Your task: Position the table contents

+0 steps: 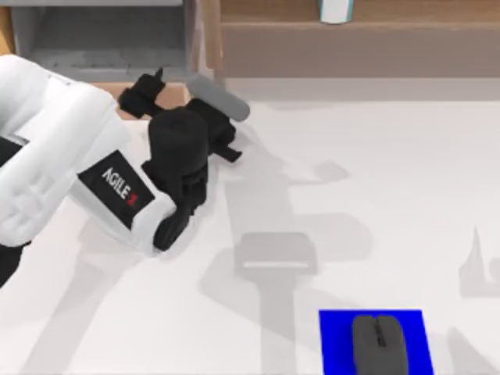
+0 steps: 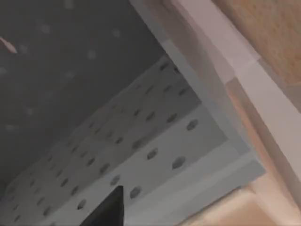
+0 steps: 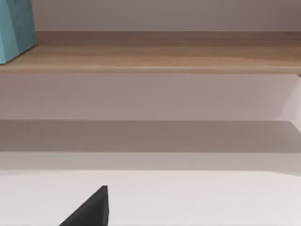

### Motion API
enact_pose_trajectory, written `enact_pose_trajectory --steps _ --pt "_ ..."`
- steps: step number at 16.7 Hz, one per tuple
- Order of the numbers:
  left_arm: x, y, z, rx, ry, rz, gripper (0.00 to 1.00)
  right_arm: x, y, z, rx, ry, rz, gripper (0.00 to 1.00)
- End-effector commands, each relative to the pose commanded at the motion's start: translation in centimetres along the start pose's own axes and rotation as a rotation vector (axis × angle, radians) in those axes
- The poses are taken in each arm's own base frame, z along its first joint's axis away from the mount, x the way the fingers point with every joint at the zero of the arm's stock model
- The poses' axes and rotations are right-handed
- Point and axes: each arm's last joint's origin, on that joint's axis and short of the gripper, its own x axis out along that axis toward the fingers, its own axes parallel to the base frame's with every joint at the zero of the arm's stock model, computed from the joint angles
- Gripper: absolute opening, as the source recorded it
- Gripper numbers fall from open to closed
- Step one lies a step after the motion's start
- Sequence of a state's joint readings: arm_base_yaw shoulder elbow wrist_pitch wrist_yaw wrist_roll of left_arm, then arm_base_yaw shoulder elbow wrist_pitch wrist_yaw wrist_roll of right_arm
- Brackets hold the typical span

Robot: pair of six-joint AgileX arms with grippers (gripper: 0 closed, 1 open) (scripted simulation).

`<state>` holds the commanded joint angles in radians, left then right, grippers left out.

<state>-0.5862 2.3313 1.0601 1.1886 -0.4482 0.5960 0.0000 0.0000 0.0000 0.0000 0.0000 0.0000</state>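
Note:
The dark grey oval mouse (image 1: 380,344) with a scroll wheel lies on a bright blue mat (image 1: 336,344) at the front right of the white table (image 1: 375,195). A small white item with light-blue edges (image 1: 336,9) stands on the wooden shelf at the back. My left gripper (image 1: 143,87) is at the back left of the table, far from both, pointing toward a grey perforated bin. One dark fingertip (image 2: 108,211) shows in the left wrist view. Another dark fingertip (image 3: 91,209) shows in the right wrist view, over bare table.
A grey perforated container (image 1: 109,39) sits behind the table's back left edge, and its holed wall (image 2: 141,150) faces the left wrist camera. A wooden shelf (image 3: 155,52) runs along the back, with a teal block (image 3: 14,28) on it.

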Motion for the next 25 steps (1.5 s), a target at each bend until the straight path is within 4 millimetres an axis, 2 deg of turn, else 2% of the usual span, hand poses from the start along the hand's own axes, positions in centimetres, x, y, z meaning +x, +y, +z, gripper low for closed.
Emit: enact_pose_trajectory --steps 3,6,9,12,15,17,22,25 --pt "-1.2 -4.6 5.5 -0.216 -0.076 -0.034 1.0 0.0 0.0 0.0 0.0 0.0 0.0 1.0" --pt "-0.3 -6.9 9.4 -0.34 -0.073 -0.017 1.0 0.0 0.0 0.0 0.0 0.0 0.0 1.0" --pt "2.2 -7.3 12.0 -0.434 -0.017 0.056 1.0 0.0 0.0 0.0 0.0 0.0 0.0 1.0" --pt "3.0 -7.6 16.1 -0.522 -0.021 0.062 1.0 0.0 0.0 0.0 0.0 0.0 0.0 1.0" --pt "3.8 -5.5 19.4 -0.604 -0.048 0.091 1.0 0.0 0.0 0.0 0.0 0.0 0.0 1.0" --pt "4.3 -4.1 20.4 -0.638 -0.059 0.118 1.0 0.0 0.0 0.0 0.0 0.0 0.0 1.0" --pt "4.2 -4.2 20.4 -0.636 -0.06 0.114 1.0 0.0 0.0 0.0 0.0 0.0 0.0 1.0" --pt "5.0 -4.2 20.2 -0.635 -0.055 0.117 1.0 0.0 0.0 0.0 0.0 0.0 0.0 1.0"
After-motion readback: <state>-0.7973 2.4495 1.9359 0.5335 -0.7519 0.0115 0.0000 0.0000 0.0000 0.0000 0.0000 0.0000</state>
